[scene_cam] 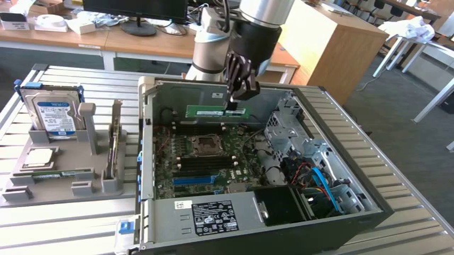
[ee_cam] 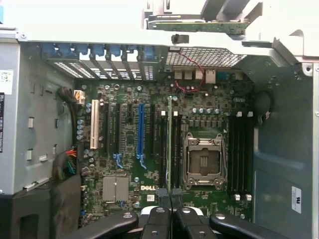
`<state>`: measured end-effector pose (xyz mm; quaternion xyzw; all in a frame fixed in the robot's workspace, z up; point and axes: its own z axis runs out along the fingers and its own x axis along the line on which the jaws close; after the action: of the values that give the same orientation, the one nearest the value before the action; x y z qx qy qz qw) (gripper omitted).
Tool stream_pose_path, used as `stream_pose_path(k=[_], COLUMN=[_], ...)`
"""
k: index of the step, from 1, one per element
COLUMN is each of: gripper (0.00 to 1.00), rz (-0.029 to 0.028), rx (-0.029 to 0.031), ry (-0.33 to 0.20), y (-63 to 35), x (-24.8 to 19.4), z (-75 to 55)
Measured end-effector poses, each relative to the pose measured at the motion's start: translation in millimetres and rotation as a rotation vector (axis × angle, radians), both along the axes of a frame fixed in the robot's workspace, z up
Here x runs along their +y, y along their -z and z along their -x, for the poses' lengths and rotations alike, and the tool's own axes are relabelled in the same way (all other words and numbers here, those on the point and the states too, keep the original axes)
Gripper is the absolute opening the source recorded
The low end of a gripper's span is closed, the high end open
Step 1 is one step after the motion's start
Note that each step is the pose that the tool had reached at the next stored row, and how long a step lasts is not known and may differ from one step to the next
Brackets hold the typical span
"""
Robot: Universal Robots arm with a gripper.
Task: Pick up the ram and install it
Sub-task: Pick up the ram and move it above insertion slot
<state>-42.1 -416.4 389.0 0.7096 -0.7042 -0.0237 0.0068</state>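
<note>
- Held the ram [scene_cam: 212, 111] clenched in the pincer [scene_cam: 233, 106], gripped by its upper edge, long side level.
- Kept it raised inside the open computer case [scene_cam: 347, 180], above the motherboard [scene_cam: 202, 162] and away from the case's far wall.
- Seen edge-on from the wrist, lined up over the black memory slots [ee_cam: 163, 144] between the blue expansion slot [ee_cam: 141, 129] and the processor socket [ee_cam: 204, 160]; could not tell there whether touching a slot.
- Noted more black slots [ee_cam: 239, 149] on the socket's other side.
- Noted red cables [ee_cam: 192, 74] by the rear grille, apart from the ram.
- Noted a metal drive cage [scene_cam: 291, 133] and blue cables [scene_cam: 319, 178] crowding the case toward the exterior view's right.
- Noted a grey holder [scene_cam: 71, 188] on the slatted surface [scene_cam: 418, 212] at the exterior view's left, carrying a hard drive [scene_cam: 53, 114] upright, a silver processor chip [scene_cam: 39, 155] and a second green stick [scene_cam: 53, 173] lying flat.
</note>
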Motion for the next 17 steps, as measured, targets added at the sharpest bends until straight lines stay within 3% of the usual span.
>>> stream_pose_path(k=[5, 11, 17], gripper=[0.11, 0.11, 0.11], rz=[-0.0001, -0.0004, -0.0001], rx=[0.0, -0.0001, 0.0], ry=[0.0, 0.0, 0.0], y=[0.4, 1.1, 9.1], x=[6.6, 7.1, 7.0], z=[0.1, 0.0, 0.0])
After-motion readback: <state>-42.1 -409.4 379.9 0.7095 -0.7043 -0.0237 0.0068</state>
